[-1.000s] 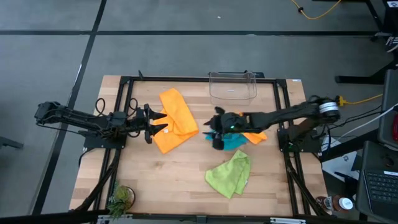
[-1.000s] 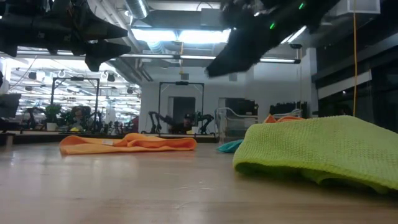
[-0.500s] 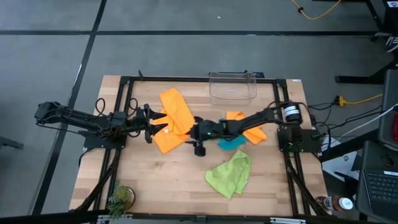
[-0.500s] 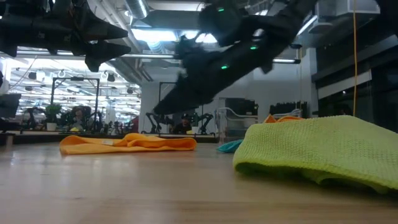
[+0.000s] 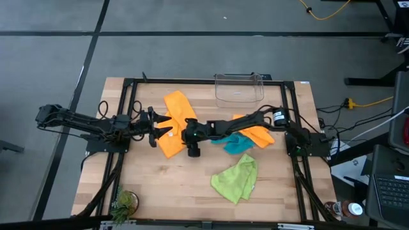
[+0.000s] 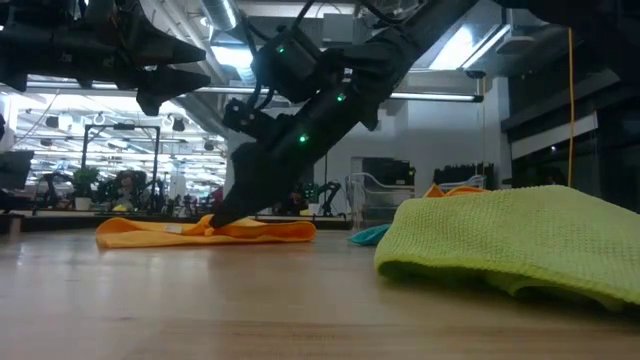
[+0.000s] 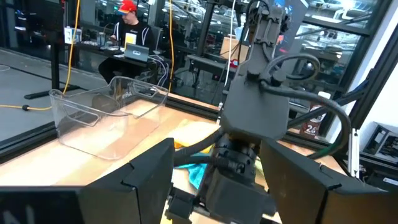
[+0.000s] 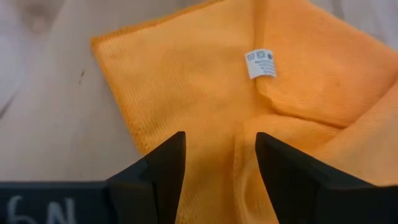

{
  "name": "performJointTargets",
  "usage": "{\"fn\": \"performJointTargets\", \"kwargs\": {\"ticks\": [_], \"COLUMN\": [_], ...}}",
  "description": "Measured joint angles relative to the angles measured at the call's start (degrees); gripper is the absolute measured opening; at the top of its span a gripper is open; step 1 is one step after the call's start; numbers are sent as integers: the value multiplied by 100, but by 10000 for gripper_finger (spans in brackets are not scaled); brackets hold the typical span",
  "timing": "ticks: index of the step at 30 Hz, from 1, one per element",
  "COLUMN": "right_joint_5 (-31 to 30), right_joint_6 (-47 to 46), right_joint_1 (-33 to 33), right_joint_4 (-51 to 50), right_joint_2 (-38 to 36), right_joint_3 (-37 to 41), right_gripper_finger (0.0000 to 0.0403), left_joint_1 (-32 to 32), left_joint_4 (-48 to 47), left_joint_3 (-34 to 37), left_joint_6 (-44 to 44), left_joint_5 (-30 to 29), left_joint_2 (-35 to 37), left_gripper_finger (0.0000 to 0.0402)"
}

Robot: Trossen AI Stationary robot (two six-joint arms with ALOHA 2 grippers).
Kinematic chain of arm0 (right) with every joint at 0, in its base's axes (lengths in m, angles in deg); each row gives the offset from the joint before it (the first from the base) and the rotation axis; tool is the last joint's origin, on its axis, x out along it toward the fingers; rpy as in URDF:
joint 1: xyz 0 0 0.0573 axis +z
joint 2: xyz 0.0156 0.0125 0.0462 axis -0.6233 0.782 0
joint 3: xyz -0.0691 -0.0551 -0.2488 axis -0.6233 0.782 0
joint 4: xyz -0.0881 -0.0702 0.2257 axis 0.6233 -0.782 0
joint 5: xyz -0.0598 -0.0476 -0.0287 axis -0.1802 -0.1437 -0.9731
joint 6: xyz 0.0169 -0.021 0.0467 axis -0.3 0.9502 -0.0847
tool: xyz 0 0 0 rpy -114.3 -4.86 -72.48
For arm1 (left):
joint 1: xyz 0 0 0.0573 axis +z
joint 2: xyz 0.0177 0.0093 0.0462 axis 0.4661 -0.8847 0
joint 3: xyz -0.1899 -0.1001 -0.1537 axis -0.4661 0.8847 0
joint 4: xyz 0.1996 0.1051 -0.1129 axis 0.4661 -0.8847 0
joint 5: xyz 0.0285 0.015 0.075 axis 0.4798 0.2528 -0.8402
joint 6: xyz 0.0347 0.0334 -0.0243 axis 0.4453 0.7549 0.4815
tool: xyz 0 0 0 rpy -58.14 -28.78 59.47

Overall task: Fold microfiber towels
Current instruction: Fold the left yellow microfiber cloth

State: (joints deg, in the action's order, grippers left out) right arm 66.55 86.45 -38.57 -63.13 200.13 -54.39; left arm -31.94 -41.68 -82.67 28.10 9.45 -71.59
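- The right hand (image 5: 192, 139) has reached across the wooden worktop (image 5: 166, 185) and now hangs low over the near edge of the rumpled orange microfiber towel (image 5: 179, 124). That towel lies well to the left of the clear plastic bin (image 5: 239, 88).
- Its fingers (image 8: 163, 171) are spread with nothing between them. In the right wrist view they straddle a raised crease of the orange cloth, beside its small white care tag (image 8: 260, 63). This looks like a line-up for pinching that fold.
- The left hand (image 5: 155, 133) waits at the same towel's left edge. Its fingers (image 7: 143, 180) are spread wide and empty, and it is probably placed to take or pin the opposite side once the cloth is lifted.
- Half a second ago the right hand was further right, between this towel and the teal-blue microfiber towel (image 5: 238, 145). A second ago it was above the teal one. The left arm and all the cloths have not moved.
- The second orange microfiber towel (image 5: 257, 133) lies below the bin and touches the teal towel. The lime green microfiber towel (image 5: 236, 179) lies crumpled further down from the bin, apart from the others.
- None of the four towels looks neatly folded yet, so the task seems to be at its start.
- The nearest orange towel appears to have been chosen first because both arms can reach it.
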Motion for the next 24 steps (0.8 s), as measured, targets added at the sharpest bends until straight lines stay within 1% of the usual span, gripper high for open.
{"fn": "performJointTargets", "kwargs": {"ticks": [5, 10, 15, 17, 24], "right_joint_5": [-258, -292, -18, 0, 183], "right_joint_6": [100, 100, 100, 98, 100], "right_joint_1": [-48, -191, -287, -289, -189], "right_joint_4": [-6, 35, 35, 34, 39], "right_joint_2": [56, 56, 56, 56, 56], "right_joint_3": [0, 0, 0, 0, 0], "right_gripper_finger": [197, 188, 166, 161, 157], "left_joint_1": [-1, 1, 0, 1, -1], "left_joint_4": [0, 0, 0, 0, 0], "left_joint_3": [0, 0, 0, 0, 0], "left_joint_6": [4, 7, 7, 7, 11], "left_joint_5": [-2, -2, -4, -4, -4], "left_joint_2": [0, -2, 0, -1, -1], "left_gripper_finger": [231, 231, 231, 231, 231]}}
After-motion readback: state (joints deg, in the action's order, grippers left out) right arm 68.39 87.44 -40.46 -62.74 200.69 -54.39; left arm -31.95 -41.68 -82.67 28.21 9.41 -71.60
